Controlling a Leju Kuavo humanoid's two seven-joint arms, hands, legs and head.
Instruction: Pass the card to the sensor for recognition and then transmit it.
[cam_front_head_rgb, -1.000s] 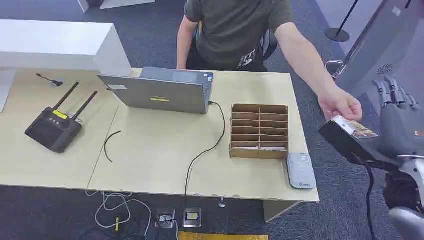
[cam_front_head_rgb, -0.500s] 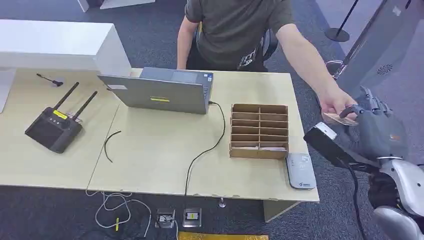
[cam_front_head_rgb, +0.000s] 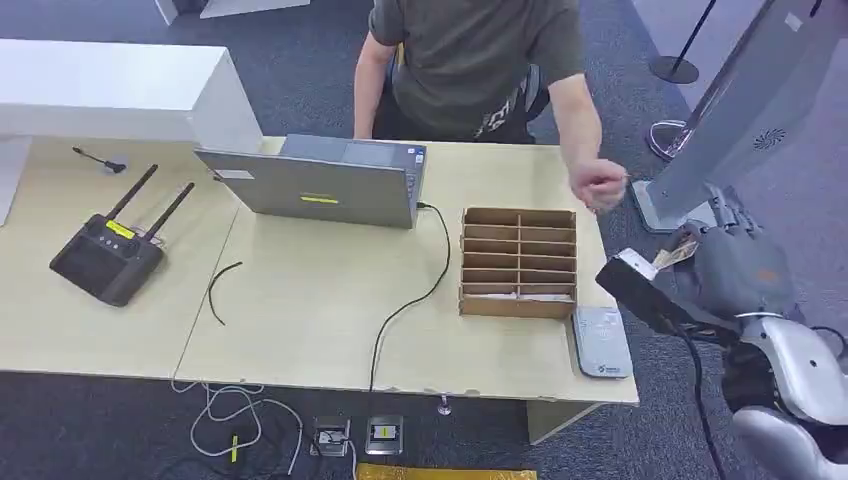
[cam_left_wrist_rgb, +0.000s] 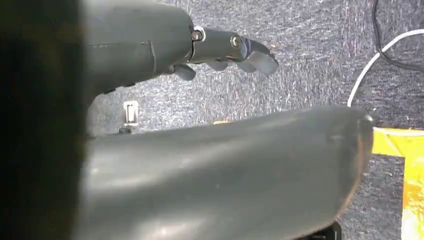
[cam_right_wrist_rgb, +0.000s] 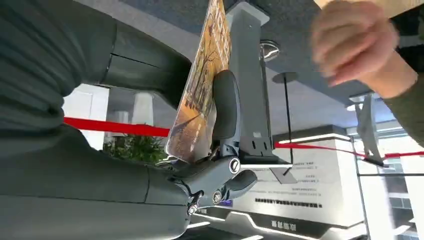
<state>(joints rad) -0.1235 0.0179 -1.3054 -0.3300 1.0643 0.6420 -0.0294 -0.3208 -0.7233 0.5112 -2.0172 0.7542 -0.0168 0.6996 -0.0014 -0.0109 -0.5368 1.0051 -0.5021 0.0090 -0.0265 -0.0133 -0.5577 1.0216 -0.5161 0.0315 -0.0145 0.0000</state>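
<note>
My right hand (cam_front_head_rgb: 738, 272) hangs just off the table's right edge and pinches a picture card (cam_front_head_rgb: 684, 252). In the right wrist view the card (cam_right_wrist_rgb: 201, 95) stands on edge between the thumb and a dark finger (cam_right_wrist_rgb: 225, 107). The grey card sensor (cam_front_head_rgb: 601, 341) lies flat at the table's front right corner, a little left of and below that hand. A person's hand (cam_front_head_rgb: 598, 185) hovers empty over the table's right side, apart from the card. My left hand (cam_left_wrist_rgb: 225, 170) hangs over the carpet with its fingers (cam_left_wrist_rgb: 235, 49) extended and nothing in them.
A cardboard slot organizer (cam_front_head_rgb: 518, 262) stands beside the sensor. A laptop (cam_front_head_rgb: 320, 185) with a black cable sits mid-table, and a black router (cam_front_head_rgb: 108, 256) sits at the left. The person (cam_front_head_rgb: 470, 60) sits behind the table. A grey stand (cam_front_head_rgb: 745, 110) rises at the right.
The person let go of the card and drew the hand back over the table. My right hand closed on the card and moved left toward the table edge.
</note>
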